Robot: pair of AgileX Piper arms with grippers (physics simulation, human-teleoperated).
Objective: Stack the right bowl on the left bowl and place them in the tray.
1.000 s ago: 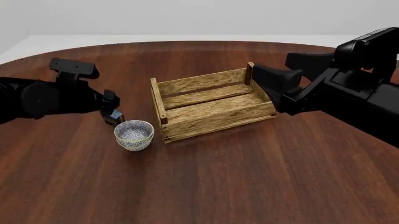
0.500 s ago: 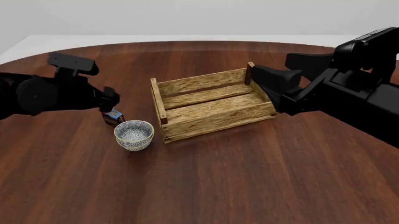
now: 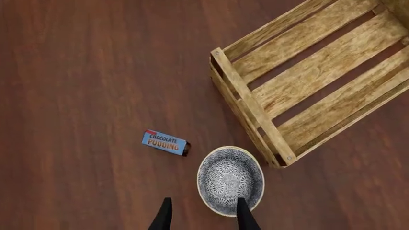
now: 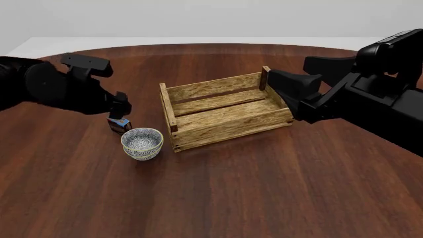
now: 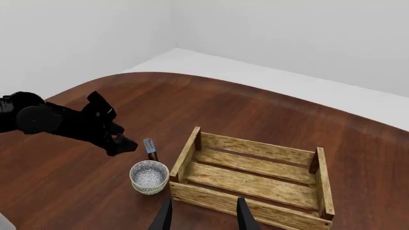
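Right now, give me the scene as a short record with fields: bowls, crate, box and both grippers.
bowls: one speckled bowl visible, on the table, just outside the tray's near-left corner; whether it is two stacked cannot be told
tray: wooden slatted crate, nothing inside
box: chocolate pudding box on the table, apart from the bowl
left gripper: open, near the pudding box, holding nothing
right gripper: open, in front of the tray

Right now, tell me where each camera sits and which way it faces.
Front: fixed above the arms' side, facing forward and down at crate, bowl, both arms.
Left wrist: high, looking straight down on bowl, pudding box; open left gripper shows.
Right wrist: looks across the crate toward the left arm; open right gripper shows.
All share bowl and crate.
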